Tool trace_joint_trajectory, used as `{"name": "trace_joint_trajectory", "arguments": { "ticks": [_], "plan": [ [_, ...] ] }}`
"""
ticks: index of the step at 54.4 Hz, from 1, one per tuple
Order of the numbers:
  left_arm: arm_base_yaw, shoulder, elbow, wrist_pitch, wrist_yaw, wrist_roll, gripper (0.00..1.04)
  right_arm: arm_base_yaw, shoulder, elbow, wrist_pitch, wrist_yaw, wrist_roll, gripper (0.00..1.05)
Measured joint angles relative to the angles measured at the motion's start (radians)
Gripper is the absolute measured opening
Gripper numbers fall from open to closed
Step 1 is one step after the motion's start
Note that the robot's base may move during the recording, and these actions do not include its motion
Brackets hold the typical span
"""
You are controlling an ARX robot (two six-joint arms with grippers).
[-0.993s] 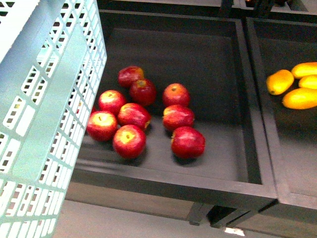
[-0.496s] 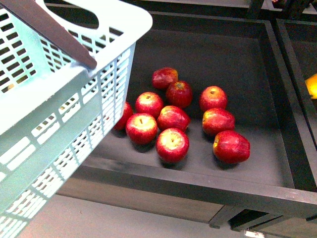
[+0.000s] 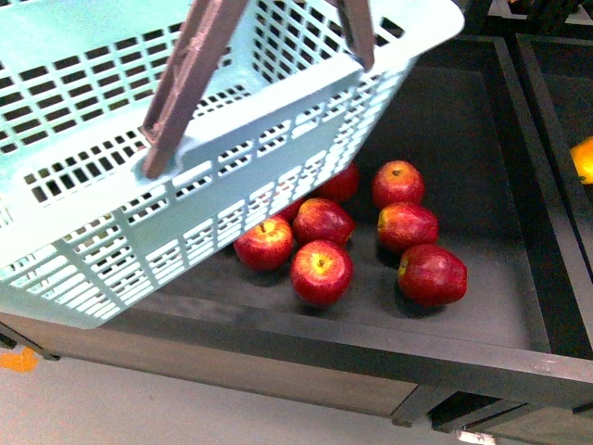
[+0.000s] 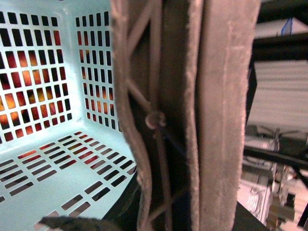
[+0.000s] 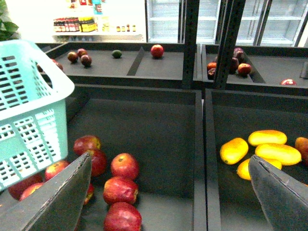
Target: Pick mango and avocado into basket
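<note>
Ahead of the wide, empty right pincer (image 5: 168, 159), mangoes (image 5: 269, 153) are lying in the bin (image 5: 288, 103) beside the apples (image 3: 321, 271). The left pincer (image 4: 183, 144) seems to be gripping the handle (image 3: 185, 83). The basket (image 3: 278, 158) is now swinging over the apples, which should bring it nearer the mangoes.

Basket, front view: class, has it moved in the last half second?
Yes. The basket has swung rightward across the bin, now overlapping the cluster of red apples.
</note>
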Motion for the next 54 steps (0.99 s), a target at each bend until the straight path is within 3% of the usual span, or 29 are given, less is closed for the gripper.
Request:
{"name": "trace_joint_trajectory", "arguments": {
  "ticks": [23, 52, 54],
  "plan": [
    [-0.225, 0.091, 0.168, -0.041, 0.047, 0.082, 0.16, 0.0, 0.0, 0.0, 0.0, 0.0, 0.0, 0.96],
    [-0.238, 0.097, 0.168, -0.041, 0.04, 0.083, 0.16, 0.0, 0.0, 0.0, 0.0, 0.001, 0.0, 0.96],
    [-0.238, 0.097, 0.168, -0.041, 0.041, 0.083, 0.16, 0.013, 0.03, 0.019, -0.058, 0.053, 0.042, 0.96]
  ]
}}
